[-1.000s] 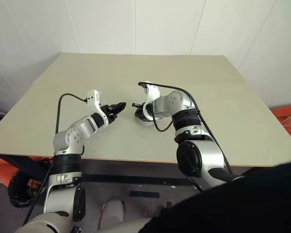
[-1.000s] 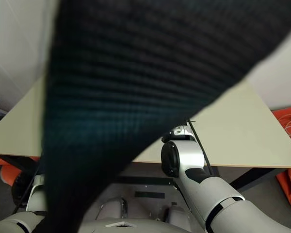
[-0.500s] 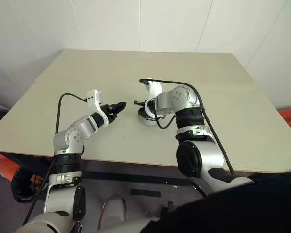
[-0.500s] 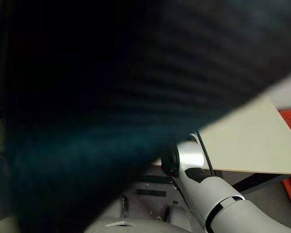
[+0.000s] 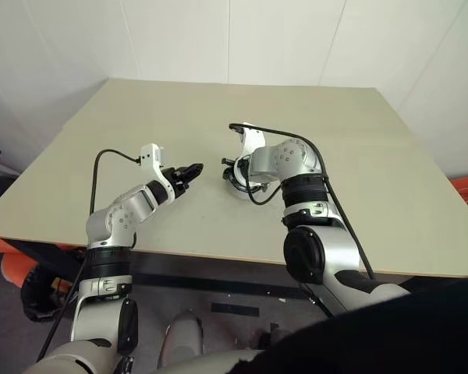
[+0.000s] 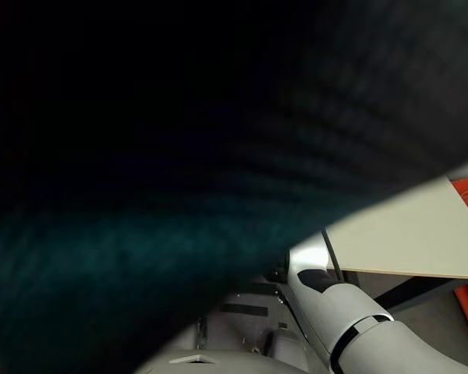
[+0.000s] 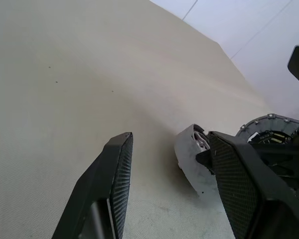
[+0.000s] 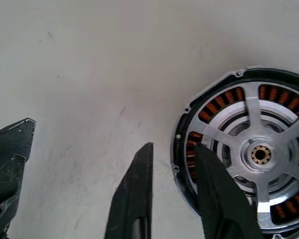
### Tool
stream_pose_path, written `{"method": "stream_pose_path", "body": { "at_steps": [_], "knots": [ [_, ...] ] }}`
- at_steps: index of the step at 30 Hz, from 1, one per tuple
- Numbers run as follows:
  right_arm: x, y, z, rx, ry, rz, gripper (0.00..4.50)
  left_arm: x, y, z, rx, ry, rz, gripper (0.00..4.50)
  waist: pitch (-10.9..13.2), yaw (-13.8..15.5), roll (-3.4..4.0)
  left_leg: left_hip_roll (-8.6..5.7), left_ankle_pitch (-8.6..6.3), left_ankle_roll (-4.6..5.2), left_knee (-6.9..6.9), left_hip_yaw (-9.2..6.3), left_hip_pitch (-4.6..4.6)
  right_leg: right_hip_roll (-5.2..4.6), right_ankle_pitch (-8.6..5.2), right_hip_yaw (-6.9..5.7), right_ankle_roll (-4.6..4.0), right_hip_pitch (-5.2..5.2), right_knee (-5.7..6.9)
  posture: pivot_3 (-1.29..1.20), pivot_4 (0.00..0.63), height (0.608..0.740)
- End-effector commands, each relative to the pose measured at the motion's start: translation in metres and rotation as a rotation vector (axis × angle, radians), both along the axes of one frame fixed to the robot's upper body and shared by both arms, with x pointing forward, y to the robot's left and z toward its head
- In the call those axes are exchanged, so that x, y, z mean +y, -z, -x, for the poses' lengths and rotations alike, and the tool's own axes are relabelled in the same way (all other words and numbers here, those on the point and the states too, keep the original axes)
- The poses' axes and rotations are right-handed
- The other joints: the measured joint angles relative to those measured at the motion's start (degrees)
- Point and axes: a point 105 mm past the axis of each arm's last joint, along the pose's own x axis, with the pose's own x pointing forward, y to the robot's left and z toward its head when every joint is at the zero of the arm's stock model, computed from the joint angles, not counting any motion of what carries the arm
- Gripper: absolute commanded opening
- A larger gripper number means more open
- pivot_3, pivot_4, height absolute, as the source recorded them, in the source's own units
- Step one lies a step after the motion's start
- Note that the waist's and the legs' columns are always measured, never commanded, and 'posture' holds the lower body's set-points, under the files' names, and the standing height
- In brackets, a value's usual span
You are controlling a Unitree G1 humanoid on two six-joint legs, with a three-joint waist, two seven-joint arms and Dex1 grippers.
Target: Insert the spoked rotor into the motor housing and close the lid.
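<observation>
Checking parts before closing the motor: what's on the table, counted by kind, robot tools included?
Spoked rotor: 1
Motor housing: 1
Tools: 2, the left tool and the right tool
Total: 4

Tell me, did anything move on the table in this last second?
Hardly anything. The right hand stays at the motor housing, its fingers now slightly apart astride the rim. The left hand stays open nearby, unmoved. Only the whole view shifted.
</observation>
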Motion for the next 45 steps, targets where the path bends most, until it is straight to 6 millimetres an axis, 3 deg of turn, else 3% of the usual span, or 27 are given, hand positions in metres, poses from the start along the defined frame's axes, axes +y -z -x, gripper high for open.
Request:
{"method": "stream_pose_path", "body": {
  "at_steps": [1, 2, 12, 18, 23, 26, 29, 34, 41, 45],
  "knots": [
    [0.02, 0.015, 0.013, 0.031, -0.03, 0.045, 2.63, -0.001, -0.018, -0.005, -0.064, 0.002, 0.005, 2.56, 0.0, 0.2, 0.0, 0.0, 0.11, -0.18, 0.01, 0.0, -0.09, 0.0, 0.01, 0.0, 0.01, 0.0, 0.01, 0.0, 0.0, 0.74],
    [0.02, 0.015, 0.012, 0.026, -0.023, 0.053, 2.91, -0.001, -0.018, -0.005, -0.064, 0.002, 0.005, 2.56, 0.0, 0.4, -0.01, 0.0, 0.27, -0.42, 0.01, 0.0, -0.18, 0.0, 0.04, -0.01, 0.05, -0.02, 0.0, 0.0, 0.0, 0.74],
    [0.032, -0.009, 0.014, -0.032, -0.082, -0.006, 2.91, 0.0, -0.018, -0.006, -0.067, 0.0, 0.006, 2.56, 0.0, 0.4, -0.05, 0.06, 0.47, -0.54, 0.14, 0.09, -1.0, 0.11, 0.42, -0.13, -0.16, -0.63, 0.0, 0.0, 0.0, 0.74],
    [0.051, -0.064, 0.012, -0.208, -0.217, -0.134, 2.91, -0.003, -0.017, -0.007, -0.068, 0.009, 0.002, 2.56, 0.0, -0.3, -0.05, 0.11, 0.48, -0.52, 0.21, 0.06, -1.03, 0.12, 0.42, -0.13, -0.16, -0.67, 0.04, 0.0, 0.0, 0.74],
    [0.046, -0.102, 0.008, -0.377, -0.278, -0.185, 2.91, -0.006, -0.018, -0.009, -0.076, 0.023, -0.004, 2.56, 0.0, -0.7, -0.05, 0.14, 0.49, -0.51, 0.31, 0.05, -1.04, 0.13, 0.43, -0.13, -0.16, -0.67, 0.12, 0.0, 0.0, 0.74],
    [0.034, -0.115, 0.001, -0.493, -0.291, -0.141, 2.91, -0.007, -0.02, -0.011, -0.081, 0.03, -0.007, 2.56, 0.0, -0.7, -0.05, 0.15, 0.49, -0.5, 0.37, 0.04, -1.03, 0.13, 0.43, -0.14, -0.16, -0.64, 0.14, 0.0, 0.0, 0.74],
    [0.004, -0.129, -0.01, -0.728, -0.331, 0.025, 2.91, -0.007, -0.021, -0.013, -0.087, 0.039, -0.021, 2.56, 0.0, 0.0, -0.07, 0.13, 0.49, -0.5, 0.54, 0.03, -1.07, 0.1, 0.43, -0.26, -0.16, -0.5, 0.14, 0.0, 0.0, 0.74],
    [-0.054, -0.135, -0.016, -1.137, -0.5, 0.567, 2.91, -0.006, -0.022, -0.016, -0.097, 0.051, -0.038, 2.56, 0.0, 1.1, -0.07, 0.13, 0.4, -0.34, 1.07, 0.0, -1.3, 0.03, 0.5, -0.34, -0.05, -0.39, 0.18, 0.0, 0.0, 0.74],
    [-0.106, -0.125, -0.004, -1.253, -0.639, 0.936, 2.91, -0.004, -0.022, -0.02, -0.128, 0.061, -0.094, 2.56, 0.0, 0.7, -0.06, 0.19, 0.34, -0.1, 1.56, 0.02, -1.4, 0.07, 0.55, -0.24, -0.13, -0.58, 0.71, 0.0, 0.0, 0.74],
    [-0.142, -0.095, 0.004, -1.143, -0.708, 1.164, 2.91, 0.0, -0.023, -0.023, -0.18, 0.035, -0.163, 2.56, 0.0, 0.6, -0.07, 0.22, 0.31, 0.95, 1.83, 0.03, -1.36, 0.1, 0.45, -0.24, -0.41, -0.48, 0.81, 0.0, 0.0, 0.74]
  ]
}}
